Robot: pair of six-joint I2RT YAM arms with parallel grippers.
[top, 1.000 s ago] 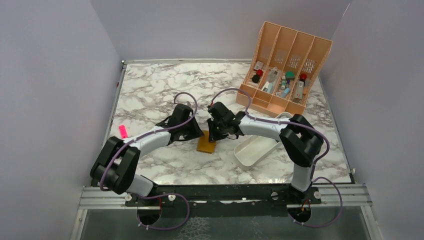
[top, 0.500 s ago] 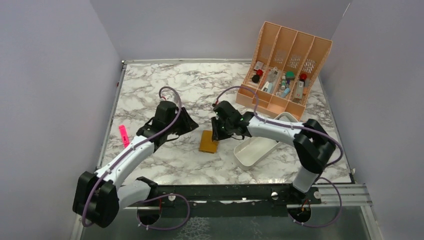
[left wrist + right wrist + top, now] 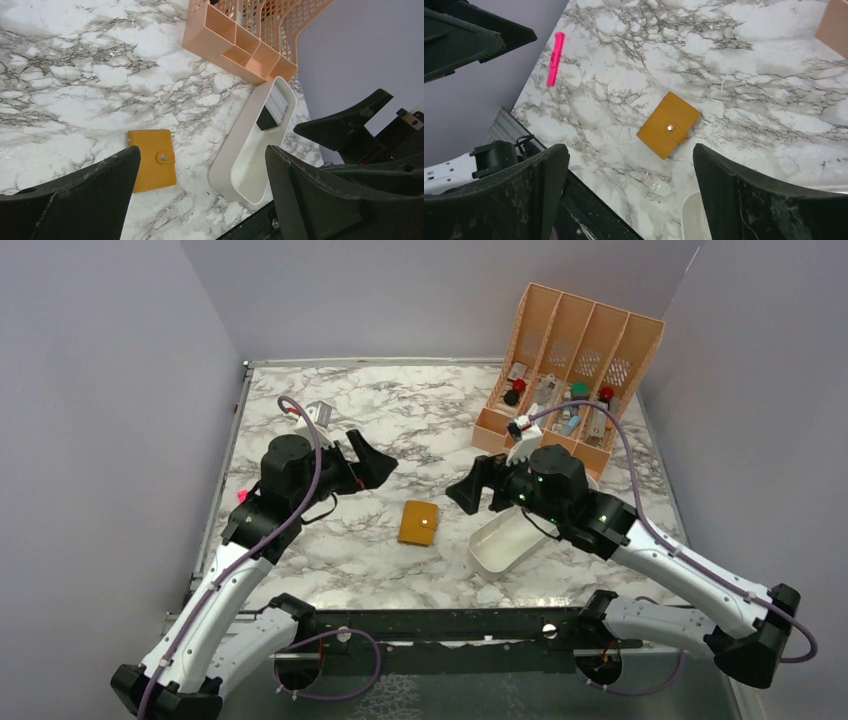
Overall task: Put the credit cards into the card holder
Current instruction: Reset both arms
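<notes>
The card holder [image 3: 418, 524], a mustard-orange wallet, lies folded and snapped shut on the marble table between the two arms. It also shows flat in the left wrist view as the card holder [image 3: 151, 166] and in the right wrist view as the card holder [image 3: 668, 131]. My left gripper [image 3: 372, 458] hovers up and to its left, open and empty [image 3: 202, 151]. My right gripper [image 3: 468, 485] hangs to the wallet's right, also open and empty [image 3: 630, 150]. Neither touches the wallet. The credit cards are in the far end of a white tray.
A white oblong tray [image 3: 490, 550] sits just right of the wallet, under the right arm. A peach slotted organiser [image 3: 570, 370] holding small items stands at the back right. A pink marker [image 3: 554, 59] lies near the table's left edge. Grey walls enclose the table.
Both arms have lifted up and away from the wallet, left arm leftward, right arm rightward. Both grippers have opened from nearly shut. The wallet stays in place.
</notes>
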